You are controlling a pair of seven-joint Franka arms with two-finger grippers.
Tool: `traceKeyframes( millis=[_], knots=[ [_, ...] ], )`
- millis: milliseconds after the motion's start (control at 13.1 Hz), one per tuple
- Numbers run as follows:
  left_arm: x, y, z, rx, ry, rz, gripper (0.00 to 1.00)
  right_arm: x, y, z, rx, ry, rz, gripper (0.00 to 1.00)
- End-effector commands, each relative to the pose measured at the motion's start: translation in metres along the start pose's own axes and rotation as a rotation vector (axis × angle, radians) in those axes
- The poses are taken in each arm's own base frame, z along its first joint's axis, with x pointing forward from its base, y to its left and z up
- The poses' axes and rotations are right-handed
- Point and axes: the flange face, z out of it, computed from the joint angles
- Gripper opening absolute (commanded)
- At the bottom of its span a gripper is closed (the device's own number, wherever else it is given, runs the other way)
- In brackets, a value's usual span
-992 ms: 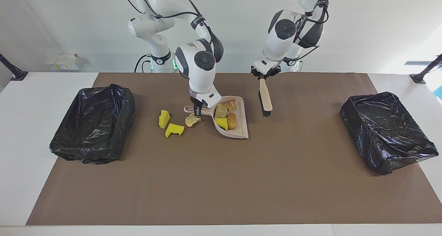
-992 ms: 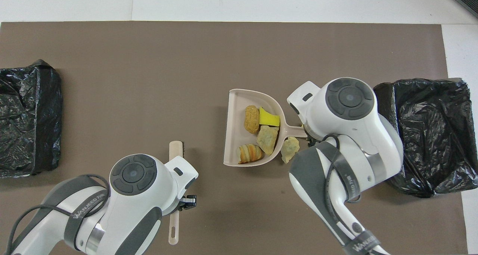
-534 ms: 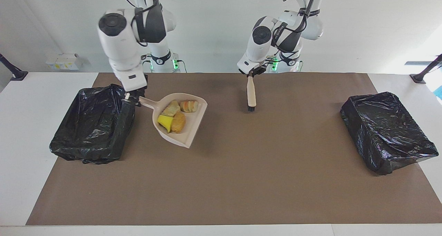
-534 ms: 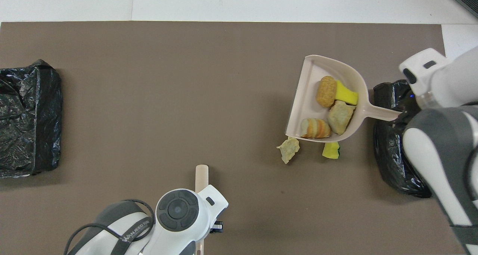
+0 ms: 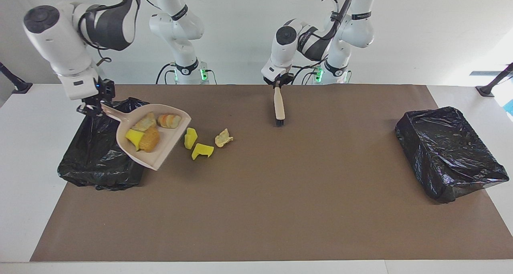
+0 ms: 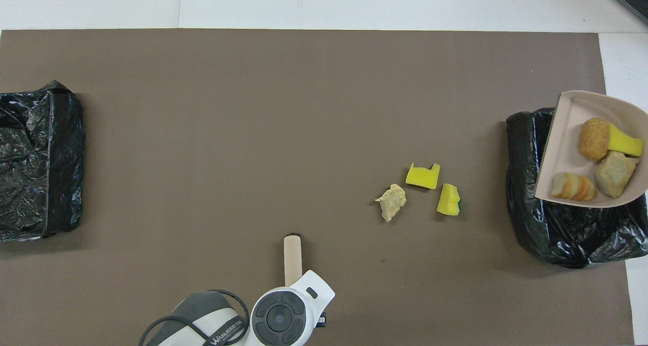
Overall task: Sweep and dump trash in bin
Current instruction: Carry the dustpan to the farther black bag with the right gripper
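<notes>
My right gripper (image 5: 93, 107) is shut on the handle of the beige dustpan (image 5: 166, 146) and holds it raised and level over the black bin (image 5: 96, 161) at the right arm's end. The pan (image 6: 557, 148) carries several scraps: a yellow sponge (image 5: 134, 137), a tan lump (image 5: 149, 140) and bread-like pieces (image 5: 168, 120). Two yellow sponge wedges (image 5: 190, 138) (image 5: 202, 150) and a tan lump (image 5: 223, 138) lie on the mat beside the bin; they also show in the overhead view (image 6: 422, 176) (image 6: 448, 200) (image 6: 391, 208). My left gripper (image 5: 277, 85) is shut on the brush (image 5: 279, 107), which hangs bristles down.
A second black-lined bin (image 5: 449, 149) stands at the left arm's end of the table. The brown mat (image 5: 280, 193) covers most of the table. The brush handle (image 6: 292, 252) sticks out from under the left wrist in the overhead view.
My right arm lifted the loaded dustpan and carried it from mid-table to over the bin. Three scraps stayed on the mat. My left arm drew the brush back toward the robots.
</notes>
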Motion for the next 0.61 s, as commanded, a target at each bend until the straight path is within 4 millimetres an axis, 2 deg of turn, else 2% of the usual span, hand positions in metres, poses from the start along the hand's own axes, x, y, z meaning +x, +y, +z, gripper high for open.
traceKeyframes(
  millis=[0, 229, 381, 534],
  knots=[
    [0.004, -0.004, -0.001, -0.018, -0.001, -0.014, 1.0, -0.022, 0.002, 0.002, -0.005, -0.099, -0.044, 0.0],
    [0.047, -0.034, -0.03, -0.067, 0.009, -0.116, 1.0, -0.047, 0.004, 0.019, -0.025, -0.181, -0.096, 0.0],
    [0.086, -0.069, -0.057, -0.114, 0.029, -0.167, 1.0, -0.049, 0.007, 0.021, -0.029, -0.249, -0.143, 0.0],
    [0.121, -0.112, -0.085, -0.137, 0.05, -0.086, 1.0, -0.044, 0.007, 0.022, -0.024, -0.323, -0.189, 0.0]
  ],
)
